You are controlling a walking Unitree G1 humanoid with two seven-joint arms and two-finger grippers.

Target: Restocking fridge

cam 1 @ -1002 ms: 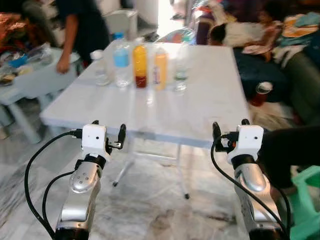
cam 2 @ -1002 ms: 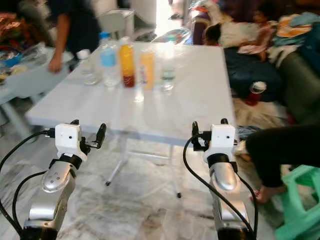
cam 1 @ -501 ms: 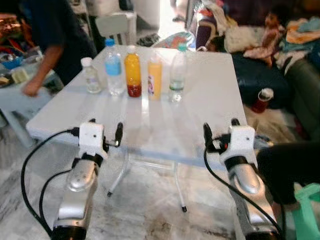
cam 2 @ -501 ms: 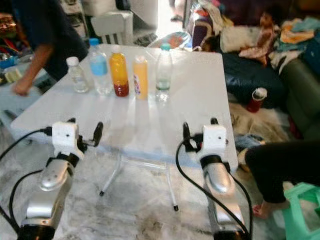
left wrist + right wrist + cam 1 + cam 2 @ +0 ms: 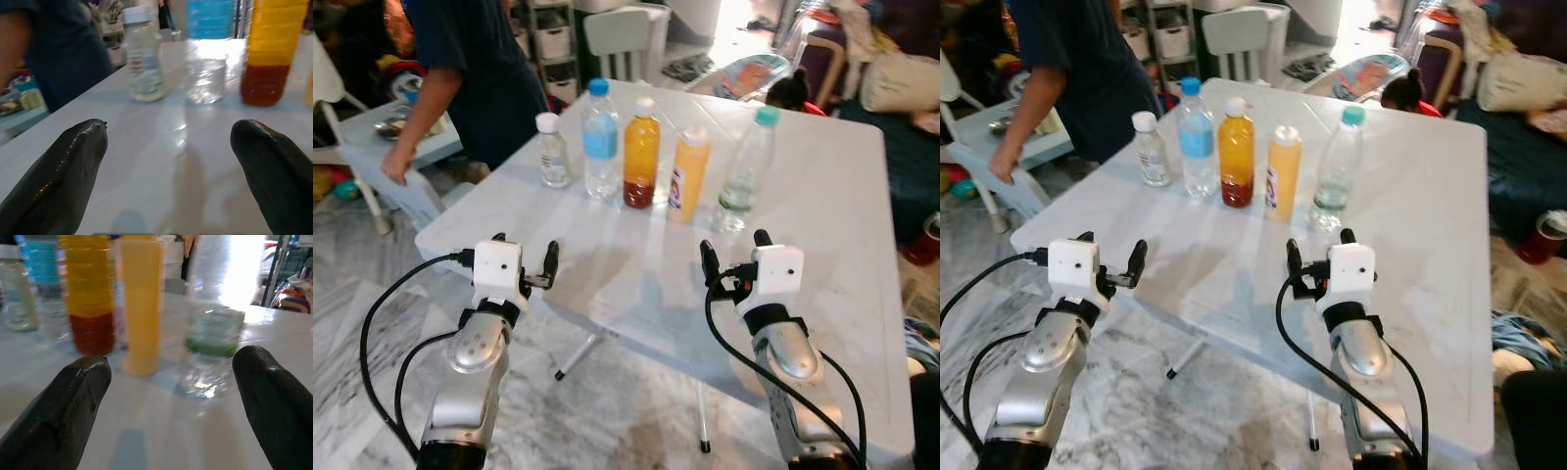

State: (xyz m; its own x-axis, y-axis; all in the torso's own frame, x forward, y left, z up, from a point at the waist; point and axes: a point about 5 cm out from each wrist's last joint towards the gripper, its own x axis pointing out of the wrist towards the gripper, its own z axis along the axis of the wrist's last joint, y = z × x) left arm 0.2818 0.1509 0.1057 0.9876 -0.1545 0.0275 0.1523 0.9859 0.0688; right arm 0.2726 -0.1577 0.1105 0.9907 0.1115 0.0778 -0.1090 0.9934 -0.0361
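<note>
Approaching stage only: five bottles stand in a row on the counter, none picked. Left hand and right hand hover open, empty.

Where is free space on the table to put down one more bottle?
The white table is bare to the right of the green-capped bottle and in front of the row. It is crowded from the small clear bottle to the green-capped one.

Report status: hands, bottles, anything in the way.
Left hand open, empty, at the table edge. Right hand open, empty, over the table, short of the bottles. Five bottles upright in a row, untouched. Person standing at far left corner.
</note>
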